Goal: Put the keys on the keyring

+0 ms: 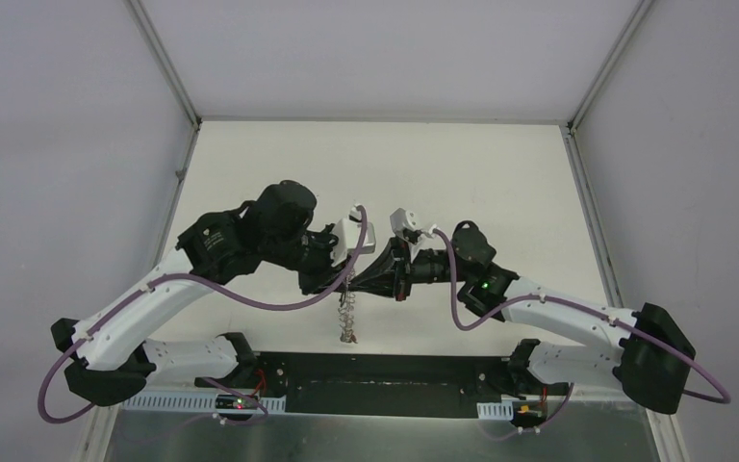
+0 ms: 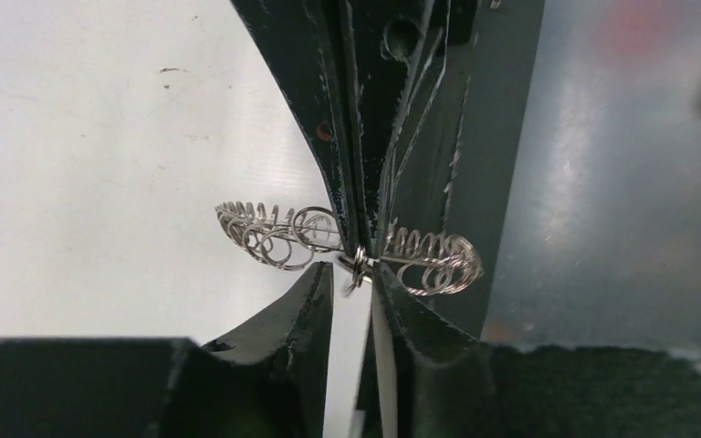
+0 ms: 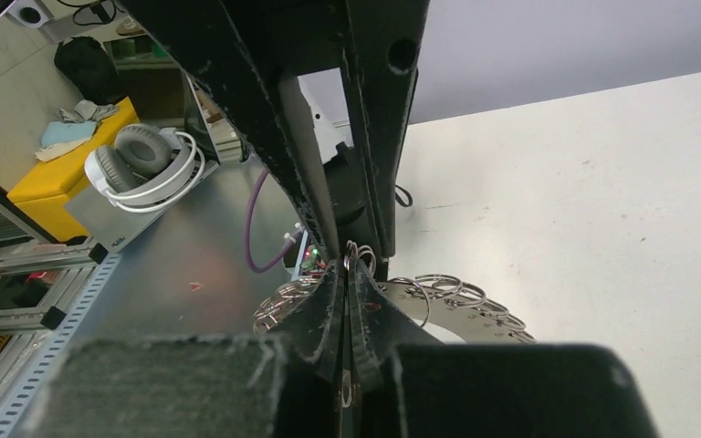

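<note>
White worktop (image 1: 462, 173) below; hands tip to tip, keyring (image 2: 265, 233) crosswise between. On it right hand (image 3: 345, 283) clenched; left hand (image 2: 354, 276) opposite, nearer small loop (image 2: 356, 263), grip unclear.

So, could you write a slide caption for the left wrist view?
Left gripper (below) and right gripper (above) meet tip to tip at the keyring, its wire loops fanning on both sides.

A matte white tabletop (image 1: 462, 173) is enclosed by plain pale grey walls (image 1: 58, 144). Beyond its near edge lies a brushed metal sheet (image 3: 192, 246), and further off white over-ear headphones (image 3: 146, 169) rest beside a yellow box (image 3: 55, 178) bearing a light-blue cloth (image 3: 64, 132).
</note>
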Available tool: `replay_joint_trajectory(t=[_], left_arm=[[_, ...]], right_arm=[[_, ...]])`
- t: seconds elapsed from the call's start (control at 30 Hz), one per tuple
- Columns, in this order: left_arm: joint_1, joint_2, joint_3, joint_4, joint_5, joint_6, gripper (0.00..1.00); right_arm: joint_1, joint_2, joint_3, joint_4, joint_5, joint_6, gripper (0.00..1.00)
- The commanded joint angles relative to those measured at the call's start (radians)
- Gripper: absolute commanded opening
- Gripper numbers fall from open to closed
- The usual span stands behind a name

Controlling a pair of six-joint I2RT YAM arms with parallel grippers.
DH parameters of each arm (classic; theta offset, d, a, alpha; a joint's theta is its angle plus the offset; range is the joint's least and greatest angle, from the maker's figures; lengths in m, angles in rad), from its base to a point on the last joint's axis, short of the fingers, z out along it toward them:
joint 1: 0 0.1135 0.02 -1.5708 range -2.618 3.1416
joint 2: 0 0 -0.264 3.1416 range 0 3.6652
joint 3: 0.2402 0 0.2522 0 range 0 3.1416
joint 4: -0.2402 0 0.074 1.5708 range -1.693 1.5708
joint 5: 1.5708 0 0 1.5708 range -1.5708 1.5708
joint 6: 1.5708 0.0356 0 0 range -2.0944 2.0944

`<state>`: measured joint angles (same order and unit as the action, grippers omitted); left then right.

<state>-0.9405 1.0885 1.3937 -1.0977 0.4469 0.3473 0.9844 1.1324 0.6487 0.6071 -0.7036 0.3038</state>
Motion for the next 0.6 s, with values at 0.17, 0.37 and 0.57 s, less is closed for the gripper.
replay_joint_trajectory(t=[0.17,0.37,0.57], left_arm=[[0.005,-0.174,-0.138,0.276,-0.002,-0.154,0.45],[0.006,-0.331,-0.319,0.547,-0.035,-0.272,0.50],[0.005,-0.399,-0.451,0.789,-0.005,-0.345,0.50]], right_arm=[[0.005,-0.137,-0.015,0.051,0.091,-0.051,0.00],[0.005,-0.193,-0.061,0.115,0.125,-0.057,0.00],[0.005,-0.199,-0.082,0.206,0.117,-0.036,0.00]])
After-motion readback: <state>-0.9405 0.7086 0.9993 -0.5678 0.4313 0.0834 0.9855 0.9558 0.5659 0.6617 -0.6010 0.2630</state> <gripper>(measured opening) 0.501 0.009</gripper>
